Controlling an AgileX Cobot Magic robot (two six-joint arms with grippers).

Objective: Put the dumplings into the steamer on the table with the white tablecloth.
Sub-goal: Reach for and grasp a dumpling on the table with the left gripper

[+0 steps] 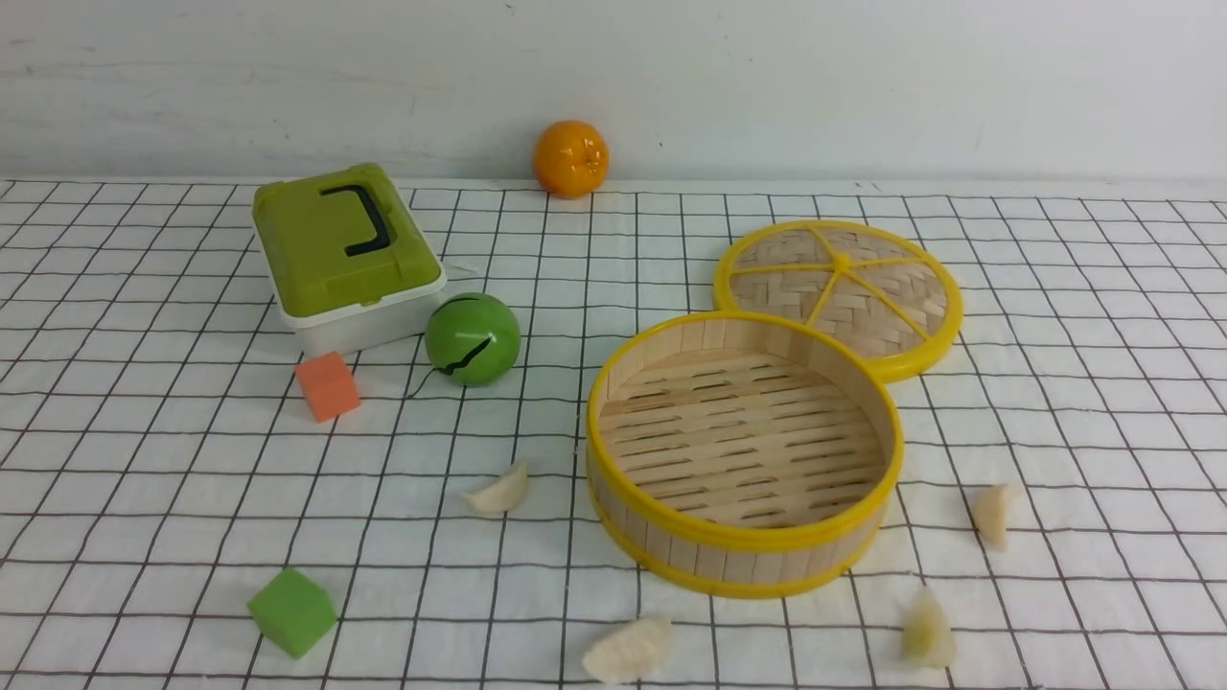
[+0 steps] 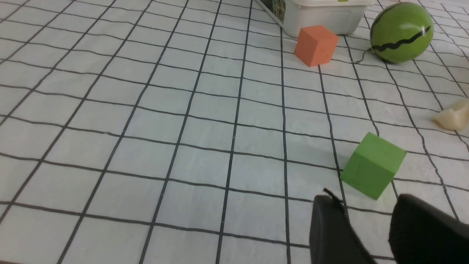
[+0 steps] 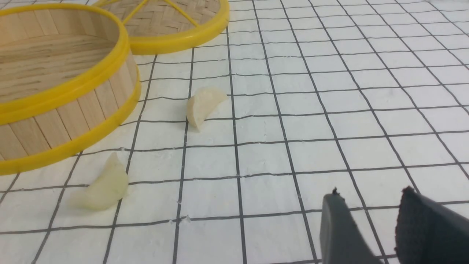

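The empty bamboo steamer (image 1: 709,561) with yellow rims stands right of centre on the white tablecloth (image 1: 144,479). Several cream dumplings lie around it: one to its left (image 1: 498,492), one at the front (image 1: 628,650), and two on the right (image 1: 927,630) (image 1: 991,514). Neither arm shows in the front view. My left gripper (image 2: 362,205) is open over bare cloth beside the green cube (image 2: 372,165), with a dumpling (image 2: 452,117) far off. My right gripper (image 3: 370,194) is open and empty, well apart from two dumplings (image 3: 201,104) (image 3: 104,185) and the steamer (image 3: 73,84).
The flat woven lid (image 1: 839,292) lies behind the steamer. A white box with a green lid (image 1: 340,240), a green melon ball (image 1: 473,338) and an orange cube (image 1: 327,385) sit at back left. An orange (image 1: 570,158) rests by the wall. A green cube (image 1: 291,610) lies front left.
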